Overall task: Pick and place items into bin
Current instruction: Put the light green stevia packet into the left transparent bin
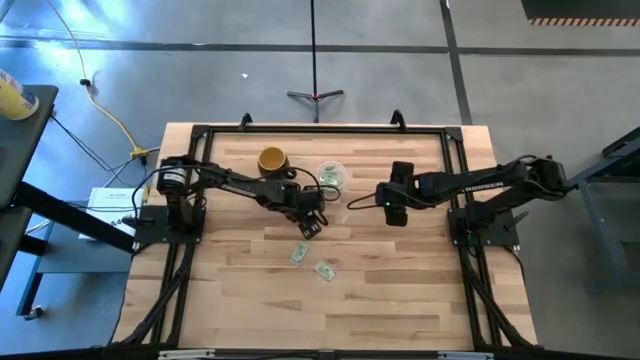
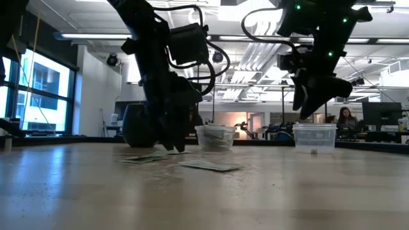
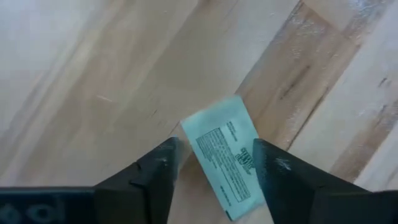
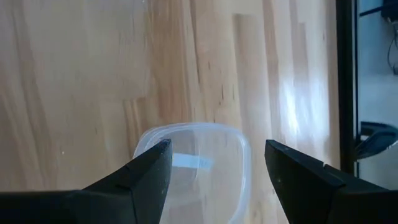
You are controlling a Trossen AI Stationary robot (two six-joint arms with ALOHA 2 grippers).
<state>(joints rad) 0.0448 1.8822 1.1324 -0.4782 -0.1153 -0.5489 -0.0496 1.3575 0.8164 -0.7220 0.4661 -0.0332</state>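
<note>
While the left gripper [image 3: 214,171] hangs low over the wooden table [image 1: 400,290], one pale green slip [image 3: 227,155] lies between its two dark fingers [image 3: 158,171], which stand spread apart on both sides of it. In the left wrist view the slip shows printed lines and it sits tilted; I cannot tell if the fingers touch it. In the high view this gripper [image 1: 311,226] is near the middle of the table, and two more slips lie on the boards on the near side of it: one [image 1: 299,254] just beside the gripper and another [image 1: 324,269] a little further. In the low view these two slips [image 2: 208,166] lie flat on the wood near the left arm.

The bin [image 1: 331,175] is a round clear bowl at the far part of the table, and some green slips are already inside it. The yellow mug [image 1: 272,160] stands just to the left of the bin, apart from it.

The right gripper [image 1: 394,210] is to the right of the bin, raised above the table. Its fingers [image 4: 146,165] are also spread wide, and between them the right wrist view shows a clear plastic container [image 4: 196,165] on the table below.
</note>
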